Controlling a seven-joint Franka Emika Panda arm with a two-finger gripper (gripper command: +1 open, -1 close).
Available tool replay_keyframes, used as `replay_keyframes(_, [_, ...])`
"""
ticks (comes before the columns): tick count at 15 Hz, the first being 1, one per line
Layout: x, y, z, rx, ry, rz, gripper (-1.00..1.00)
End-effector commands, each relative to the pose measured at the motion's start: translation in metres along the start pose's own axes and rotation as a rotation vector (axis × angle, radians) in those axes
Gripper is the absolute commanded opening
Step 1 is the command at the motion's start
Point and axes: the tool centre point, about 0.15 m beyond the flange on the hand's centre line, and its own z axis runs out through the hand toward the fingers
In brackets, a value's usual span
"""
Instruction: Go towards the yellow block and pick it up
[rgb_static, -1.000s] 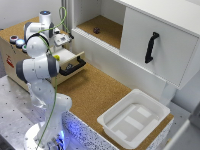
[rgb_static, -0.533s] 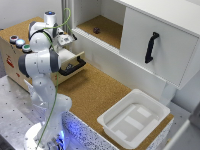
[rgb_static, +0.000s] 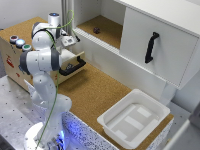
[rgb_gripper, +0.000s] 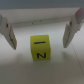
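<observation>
The hand (rgb_gripper: 39, 31) hangs wide open, empty, above the yellow block (rgb_gripper: 40, 48); descend straight, centring its fingers (rgb_gripper: 8, 32) around the cube before closing

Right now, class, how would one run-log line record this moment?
phase: approach | tool: open, fingers well above block, not touching | target: small bright yellow cube-shaped block, black markings on top | grasp: not yet

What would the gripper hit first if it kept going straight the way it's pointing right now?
Most likely the yellow block. In the wrist view it sits between the open fingers of the gripper, with nothing visible in front of it. How far off it lies is unclear.
</observation>
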Motion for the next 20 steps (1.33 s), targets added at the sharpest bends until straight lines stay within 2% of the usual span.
replay_keyframes(1, [0.002, 0.013, 0.023, -0.017, 0.021, -0.02, 1.0])
replay_keyframes(2, [0.002, 0.012, 0.023, -0.01, 0.022, -0.031, 1.0])
replay_keyframes(3, [0.001, 0.008, 0.024, -0.005, 0.018, -0.045, -1.0])
replay_keyframes(13, [-0.009, -0.005, 0.025, -0.014, -0.005, -0.02, -1.0])
replay_keyframes(18, [-0.006, -0.002, 0.016, -0.039, 0.009, 0.021, -1.0])
replay_keyframes(20, [-0.002, 0.008, 0.001, -0.054, 0.028, 0.049, -1.0])
